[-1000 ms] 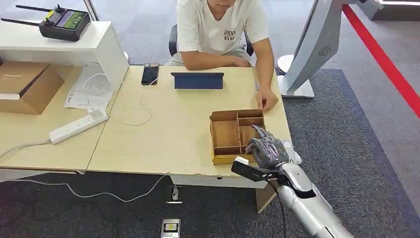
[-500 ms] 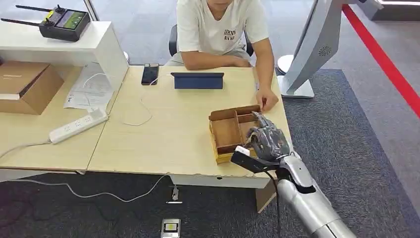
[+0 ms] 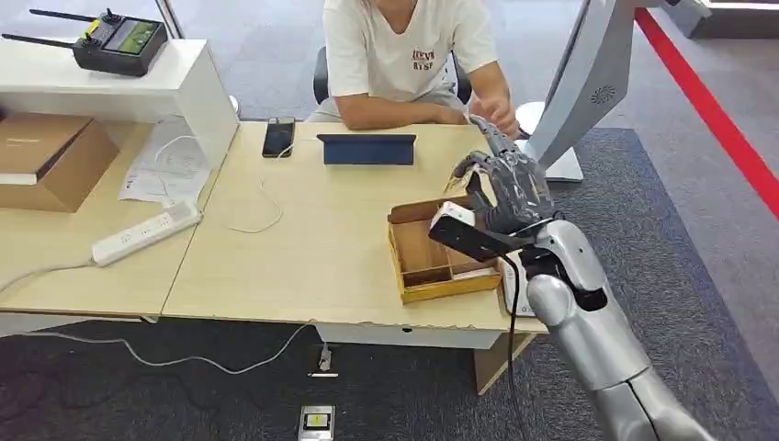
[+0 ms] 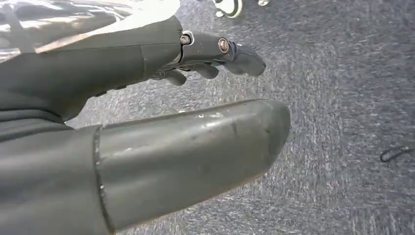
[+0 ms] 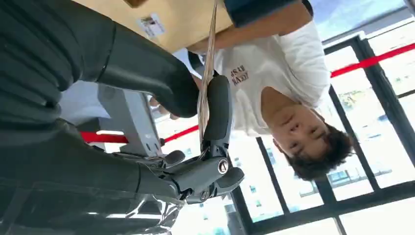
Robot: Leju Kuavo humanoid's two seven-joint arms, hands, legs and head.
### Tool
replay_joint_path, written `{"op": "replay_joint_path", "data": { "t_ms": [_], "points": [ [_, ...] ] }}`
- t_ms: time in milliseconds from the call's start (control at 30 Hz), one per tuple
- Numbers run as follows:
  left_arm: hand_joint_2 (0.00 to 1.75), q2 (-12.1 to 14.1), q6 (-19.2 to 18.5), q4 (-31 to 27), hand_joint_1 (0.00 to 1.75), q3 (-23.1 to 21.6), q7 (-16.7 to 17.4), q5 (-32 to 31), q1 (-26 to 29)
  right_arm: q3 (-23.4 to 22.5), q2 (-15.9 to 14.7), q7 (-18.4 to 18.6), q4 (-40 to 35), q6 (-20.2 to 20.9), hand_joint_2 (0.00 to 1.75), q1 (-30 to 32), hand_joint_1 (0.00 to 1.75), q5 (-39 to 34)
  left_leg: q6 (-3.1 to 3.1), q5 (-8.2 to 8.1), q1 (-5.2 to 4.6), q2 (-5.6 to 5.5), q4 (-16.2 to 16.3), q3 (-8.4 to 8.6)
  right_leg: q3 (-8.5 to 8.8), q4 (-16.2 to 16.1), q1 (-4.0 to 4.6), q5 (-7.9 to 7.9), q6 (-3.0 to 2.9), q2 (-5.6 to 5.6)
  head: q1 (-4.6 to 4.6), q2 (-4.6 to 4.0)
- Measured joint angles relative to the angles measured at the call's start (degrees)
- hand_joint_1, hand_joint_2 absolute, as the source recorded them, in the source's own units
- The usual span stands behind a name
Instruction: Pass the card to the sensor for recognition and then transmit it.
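My right hand (image 3: 505, 188) is raised above the far end of the wooden divided tray (image 3: 397, 253) at the table's right side. It pinches a thin pale card (image 5: 211, 39), seen edge-on in the right wrist view between the thumb (image 5: 147, 66) and a dark finger (image 5: 218, 105). A dark blue flat device (image 3: 366, 149) lies at the table's far edge in front of a seated person (image 3: 404, 46). The person's hand (image 3: 501, 115) hovers just beyond my right hand. My left hand (image 4: 147, 122) hangs over grey carpet, fingers apart, holding nothing.
A black phone (image 3: 278, 136) with a white cable lies left of the blue device. A white power strip (image 3: 145, 232), papers and a cardboard box (image 3: 50, 156) are on the left. A grey kiosk stand (image 3: 570, 101) rises beyond the table's right end.
My right hand has lifted out of the tray and moved toward the table's far side with the card. The tray has shifted and turned slightly. The person's hand has risen off the table.
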Motion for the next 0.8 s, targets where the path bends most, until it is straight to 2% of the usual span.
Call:
{"op": "replay_joint_path", "data": {
  "t_ms": [133, 333, 533, 800],
  "points": [
    [0.0, 0.02, -0.37, 0.0, 0.0, -0.15, -0.61, -0.85, -0.06, 0.31, 1.14, -3.32, 5.19, -1.55, 1.75, -4.52, 1.75, -0.61, 0.0, 0.01, 0.0, 0.0, 0.0, 0.0, 0.01, 0.01, 0.0, 0.01, 0.0, 0.0, 0.0, 0.0],
    [0.0, 0.22, -1.05, 0.0, 0.0, -0.63, -1.35, -2.55, -0.02, 0.81, 3.98, -7.47, 20.01, -4.07, 1.75, -14.64, 1.75, -2.19, -0.02, 0.04, 0.0, -0.01, 0.0, -0.02, -0.01, 0.03, 0.0, 0.04, 0.01, -0.01, 0.02, 0.0],
    [0.0, 0.33, -1.29, 0.0, 0.0, -1.53, -1.49, -3.45, -0.01, 1.49, 6.69, -6.18, 32.25, -3.41, 1.75, -21.47, 1.75, -0.59, -0.02, 0.03, 0.01, -0.02, 0.0, -0.04, -0.03, 0.03, 0.0, 0.02, 0.01, -0.01, 0.02, 0.0],
    [0.0, 0.66, -1.9, 0.0, 0.0, -2.01, -1.53, -3.52, 0.05, 2.08, 8.85, -4.28, 42.01, -2.53, 1.75, -24.39, 1.75, 0.02, -0.02, 0.03, 0.0, -0.02, 0.0, -0.04, -0.04, 0.02, 0.0, 0.02, 0.01, 0.0, 0.02, 0.0]
  ]
}}
